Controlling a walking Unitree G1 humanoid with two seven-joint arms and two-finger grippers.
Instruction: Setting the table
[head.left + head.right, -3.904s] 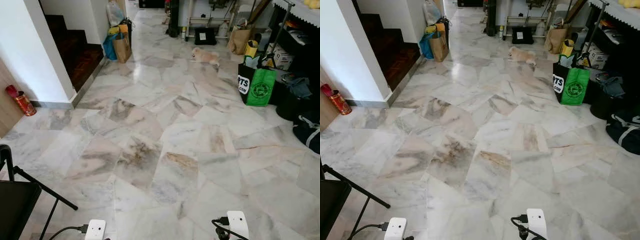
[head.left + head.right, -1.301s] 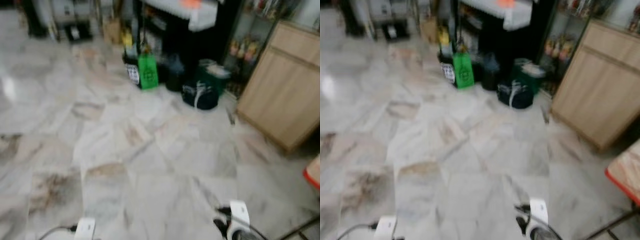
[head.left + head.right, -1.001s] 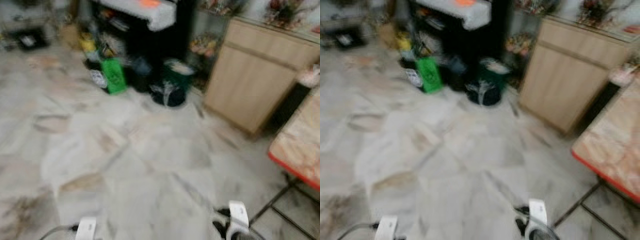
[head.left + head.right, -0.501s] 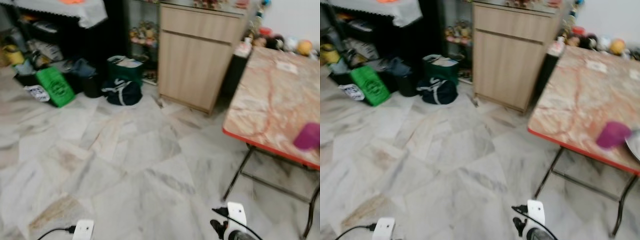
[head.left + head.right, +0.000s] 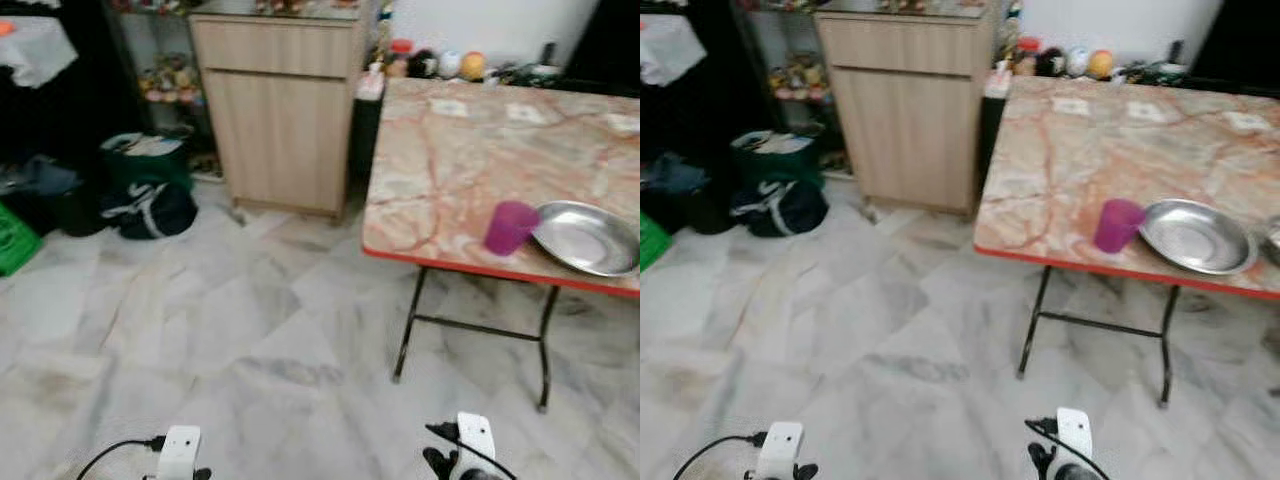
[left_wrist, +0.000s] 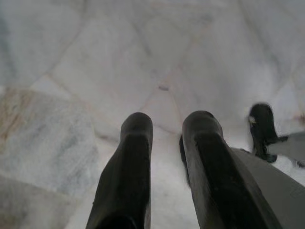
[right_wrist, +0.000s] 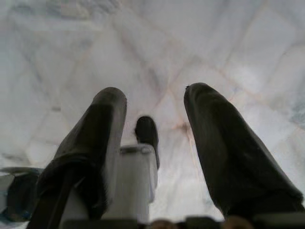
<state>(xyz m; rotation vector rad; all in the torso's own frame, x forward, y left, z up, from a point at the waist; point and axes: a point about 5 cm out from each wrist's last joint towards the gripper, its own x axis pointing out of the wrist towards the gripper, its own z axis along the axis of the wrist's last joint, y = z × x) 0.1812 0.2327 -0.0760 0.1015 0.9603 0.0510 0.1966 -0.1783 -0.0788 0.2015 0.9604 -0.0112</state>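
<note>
Left eye view, nearest edge: both arms hang low over the grey-veined white marble floor, their white wrist housings at 7 and 5 o'clock. Left wrist view: the left gripper points down at the tiles, its two black fingers a narrow gap apart and holding nothing. Right wrist view: the right gripper likewise faces the floor, fingers spread wide and empty. Farther on, at 2 o'clock, stands a red-edged folding table with a pink marble-patterned top on black metal legs. Near its front edge sits a small purple plastic cup, upright, with a shallow round steel plate just beside it at its 3 o'clock. At 12 o'clock a light wooden cabinet stands against the wall; at 10 o'clock dark bags lie on the floor.
</note>
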